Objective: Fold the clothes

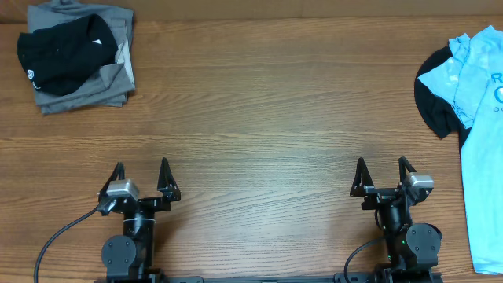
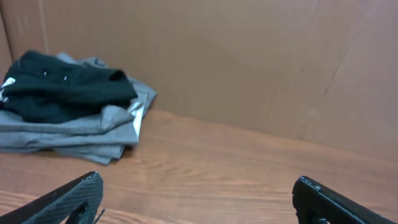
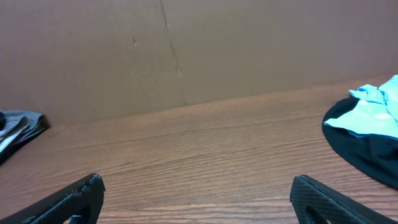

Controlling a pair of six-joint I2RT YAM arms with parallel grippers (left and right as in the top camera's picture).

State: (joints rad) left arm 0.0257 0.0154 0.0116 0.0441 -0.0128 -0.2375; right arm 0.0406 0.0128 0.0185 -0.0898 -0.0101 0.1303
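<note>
Blue T-shirt (image 1: 479, 94) lies rumpled, the folded pile (image 1: 78, 59) well apart from it. Both the left gripper (image 1: 141, 163) and right gripper (image 1: 382, 160) gape wide and empty. The right, nearer the T-shirt, should probably pinch one hem only.

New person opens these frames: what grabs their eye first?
A light blue T-shirt sprawls unfolded at the right edge of the table, over some black fabric. In the far-left corner sits a neat stack: a folded black garment on grey trousers. Both arms sit at the near edge, left end effector and right end effector open and empty.
</note>
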